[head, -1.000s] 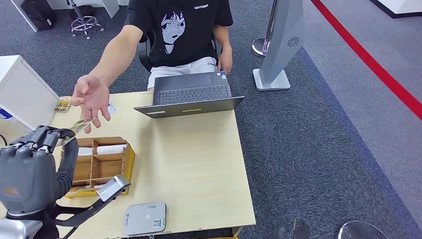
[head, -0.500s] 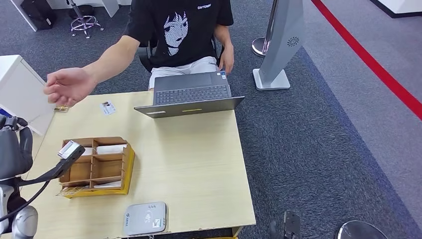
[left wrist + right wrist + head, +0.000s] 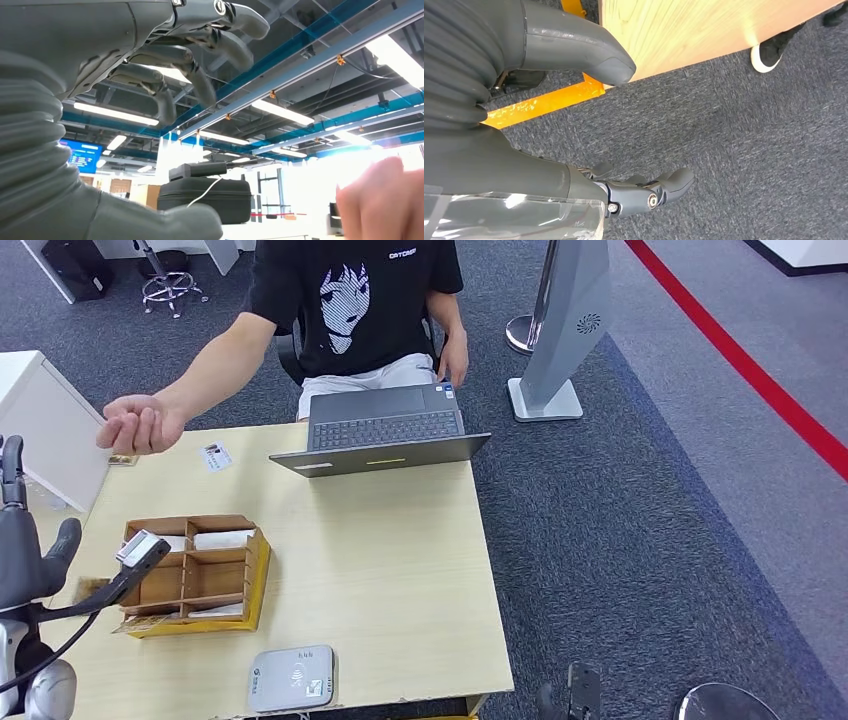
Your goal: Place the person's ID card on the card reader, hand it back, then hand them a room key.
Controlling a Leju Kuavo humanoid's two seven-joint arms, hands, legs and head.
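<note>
My left hand [image 3: 28, 552] is raised at the table's left edge, to the left of the wooden card box [image 3: 196, 565]. In the left wrist view its fingers [image 3: 200, 55] are spread and nothing lies between them. The person's hand [image 3: 140, 425] hovers as a closed fist over the far left corner, and its blurred edge [image 3: 385, 200] is close to my hand. A small ID card [image 3: 215, 455] lies on the table near the laptop. The grey card reader [image 3: 292, 678] sits at the front edge. My right hand [image 3: 574, 125] hangs empty beside the table, over the carpet.
An open laptop [image 3: 385, 430] stands at the far edge in front of the seated person. The box holds white cards [image 3: 224, 539]. A white cabinet [image 3: 45, 425] stands left of the table. A shoe [image 3: 769, 52] is on the carpet by the table edge [image 3: 704, 30].
A second ago my left hand held a card up to the person's open palm. The card has since left my hand, my hand has drawn back left, and the person's hand has closed and moved left.
</note>
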